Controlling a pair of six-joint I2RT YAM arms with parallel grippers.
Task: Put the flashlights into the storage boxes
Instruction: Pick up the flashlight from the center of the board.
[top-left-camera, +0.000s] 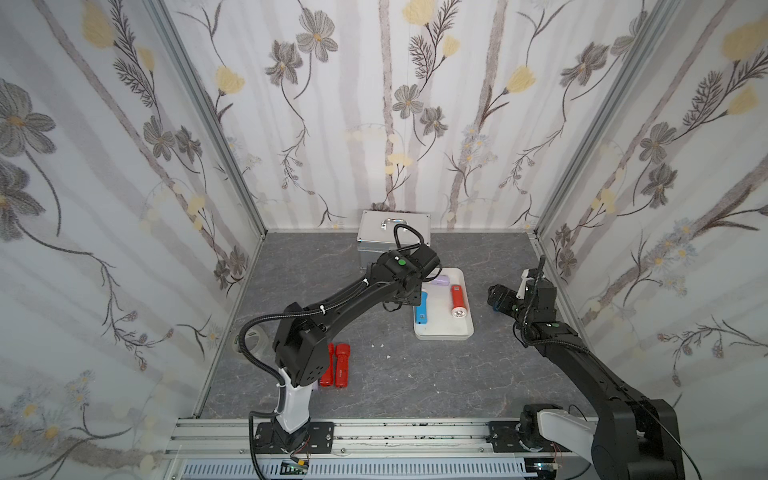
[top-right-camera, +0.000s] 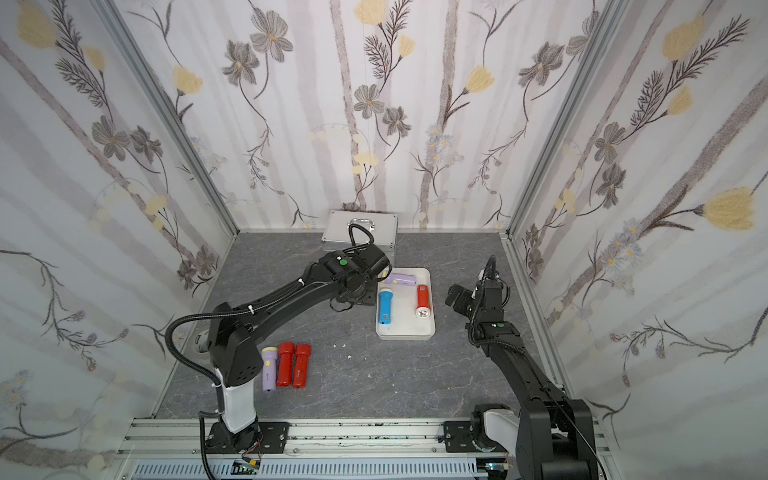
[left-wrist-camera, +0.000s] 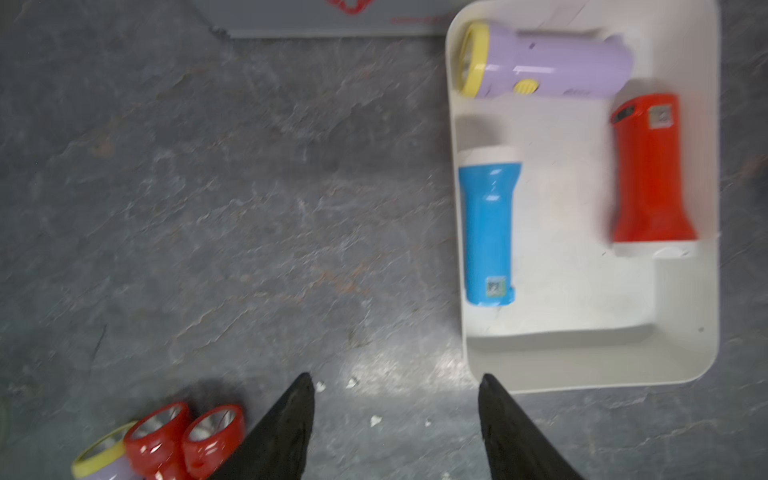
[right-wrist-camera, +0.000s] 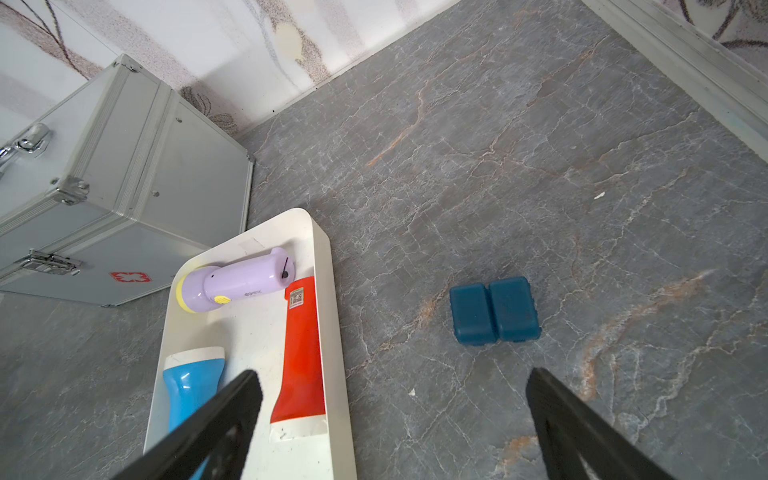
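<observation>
Flashlights at near left look light, stiff and slick, best pinched across the narrow barrel, while the left gripper and right gripper both stand spread, empty.

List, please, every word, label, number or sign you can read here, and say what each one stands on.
No word or number is legible.
Red cross sign, no lettering: front of the silver case.
Square code sticker, pattern only: tail end of the red flashlight with white head.
Code sticker, blurred: tail of the blue flashlight.
Small dark print, too small to read: lilac flashlight in the white tray.
</observation>
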